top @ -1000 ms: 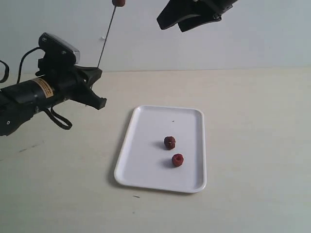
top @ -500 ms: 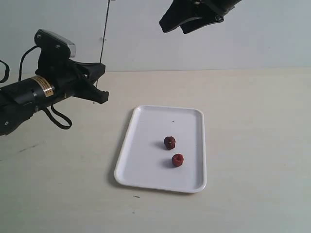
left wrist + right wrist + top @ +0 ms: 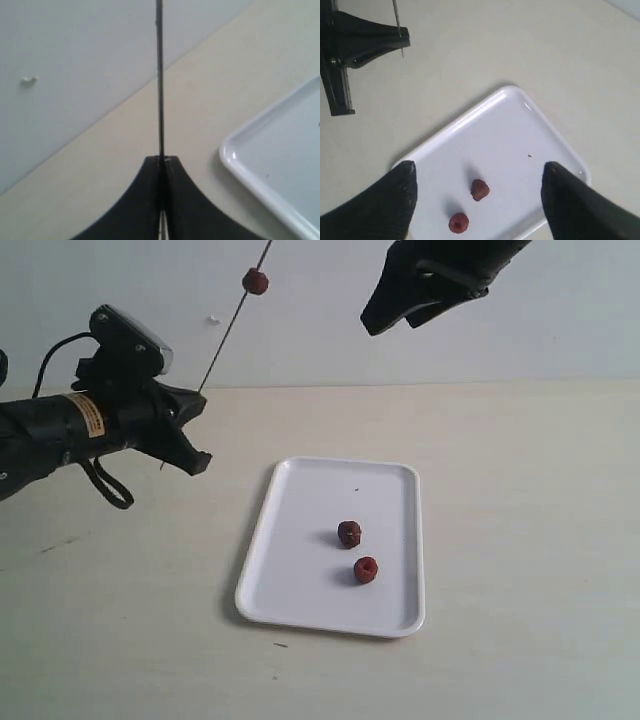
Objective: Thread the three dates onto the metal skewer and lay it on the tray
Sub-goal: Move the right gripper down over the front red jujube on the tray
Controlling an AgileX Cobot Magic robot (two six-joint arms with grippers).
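Left tool [image 3: 161,161]: is seen pressed together on the metal skewer [image 3: 160,90], which is pinched between the two black fingers [image 3: 145,200] near its lower end. It is held in the air to the left of the tray [image 3: 258,540], apart from it.

Metal skewer: is carried tilted, rising from the left tool up and to the right in the exterior view. Its top is cut off by the picture's edge. A short end is seen below the fingers.

Threaded date [image 3: 256,281]: one dark-red fruit is seen on the rod, high up and well apart from the left tool, in front of the pale wall [image 3: 560,310].

Right tool [image 3: 477,169]: is seen spread wide, with nothing gripped between its two dark fingers. It is held high above the tray, to the right of the metal skewer and apart from it.

Upper loose date [image 3: 349,533]: is laid on the tray, near its middle.

Lower loose date [image 3: 366,570]: is laid on the tray just beside the upper loose date, slightly to its right in the exterior view, and no contact is seen between the two.

Tray: is set flat on the tabletop [image 3: 520,540]. It is white, with rounded corners and a low rim, and its far half is bare.

Tabletop: is shown as a pale beige surface, met by the wall at the back.
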